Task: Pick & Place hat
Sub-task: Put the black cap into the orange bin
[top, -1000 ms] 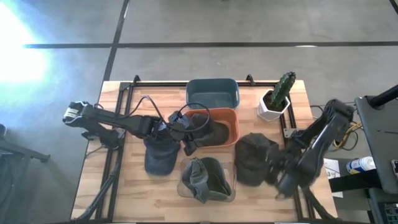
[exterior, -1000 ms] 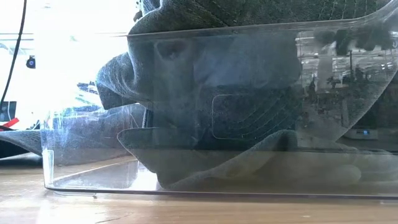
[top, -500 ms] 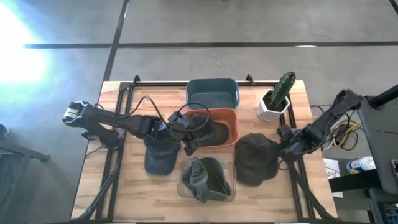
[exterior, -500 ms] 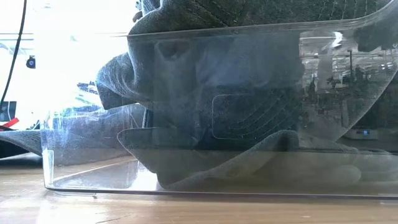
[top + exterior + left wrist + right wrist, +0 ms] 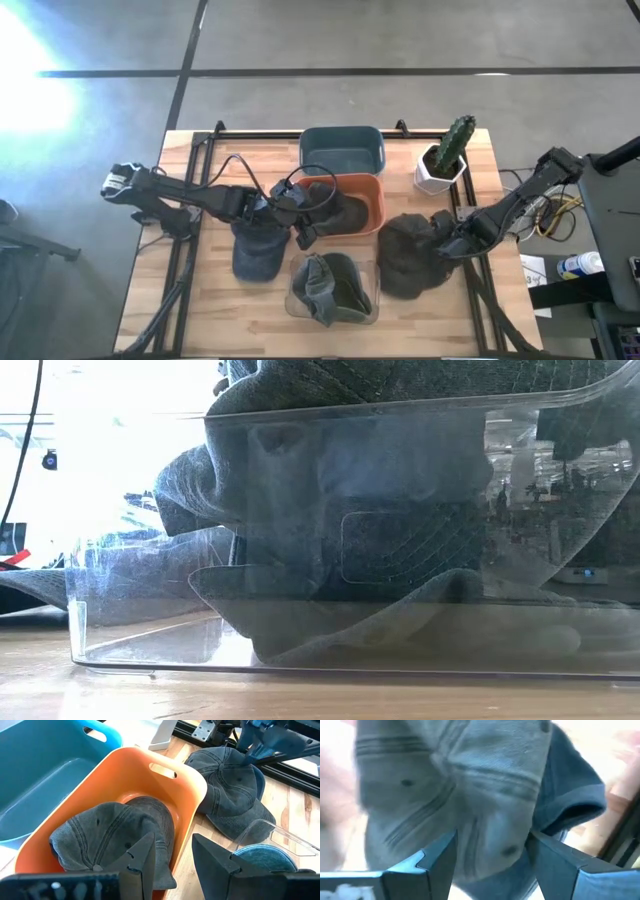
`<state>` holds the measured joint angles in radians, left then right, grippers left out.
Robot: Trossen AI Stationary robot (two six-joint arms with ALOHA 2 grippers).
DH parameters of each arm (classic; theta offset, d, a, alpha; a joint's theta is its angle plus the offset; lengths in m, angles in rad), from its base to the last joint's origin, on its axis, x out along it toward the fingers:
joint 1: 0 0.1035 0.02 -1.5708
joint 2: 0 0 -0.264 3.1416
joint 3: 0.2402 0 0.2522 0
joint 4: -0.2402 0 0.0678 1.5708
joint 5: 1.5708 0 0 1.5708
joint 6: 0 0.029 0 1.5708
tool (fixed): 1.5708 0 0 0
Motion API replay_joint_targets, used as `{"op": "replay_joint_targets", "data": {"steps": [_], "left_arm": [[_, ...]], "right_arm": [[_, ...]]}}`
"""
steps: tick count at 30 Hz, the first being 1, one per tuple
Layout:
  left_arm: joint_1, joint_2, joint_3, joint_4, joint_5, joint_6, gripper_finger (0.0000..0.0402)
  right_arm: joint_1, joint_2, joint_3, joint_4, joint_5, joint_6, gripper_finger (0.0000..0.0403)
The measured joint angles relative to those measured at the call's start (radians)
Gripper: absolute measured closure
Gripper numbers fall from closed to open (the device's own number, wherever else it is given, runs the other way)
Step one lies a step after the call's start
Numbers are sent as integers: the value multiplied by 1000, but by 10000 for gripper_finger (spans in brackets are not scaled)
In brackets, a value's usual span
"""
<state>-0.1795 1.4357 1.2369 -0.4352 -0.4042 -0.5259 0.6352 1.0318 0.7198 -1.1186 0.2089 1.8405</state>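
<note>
Two jaws open: right gripper spread over dark hat on counter, approach step; left gripper parted, empty, above hat in orange bin. Next: descend, close on crown. Counter edge and frame rail close behind; room ahead.

A pale, matt wooden plank counter carries a smooth orange plastic tub, a glossy teal plastic tub, a clear glossy plastic box and faded grey stitched cloth caps.
</note>
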Motion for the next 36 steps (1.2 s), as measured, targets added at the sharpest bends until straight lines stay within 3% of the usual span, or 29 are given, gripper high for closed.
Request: {"op": "replay_joint_targets", "data": {"steps": [8, 13, 17, 22, 25, 28, 36], "left_arm": [[0, 0, 0, 0, 0, -1, 280], [1, 0, 0, -4, 0, -2, 280], [1, 0, 0, -11, 0, -2, 280], [1, 0, 0, -11, 0, -2, 280], [1, 0, 0, -14, 0, -2, 280], [0, 0, 0, -17, 4, -9, 280], [-2, -21, 0, -12, 26, -73, 280]], "right_arm": [[-49, 37, -82, 142, 11, 7, 177], [-58, 36, -84, 191, 103, -1, 187], [-67, 35, -71, 187, 135, -34, 246], [-74, 27, -71, 184, 135, -76, 367], [-73, 11, -44, 165, 144, -127, 387], [-73, -5, 42, 128, 201, -264, 392], [-113, 36, 406, 10, 290, -859, 393]]}}
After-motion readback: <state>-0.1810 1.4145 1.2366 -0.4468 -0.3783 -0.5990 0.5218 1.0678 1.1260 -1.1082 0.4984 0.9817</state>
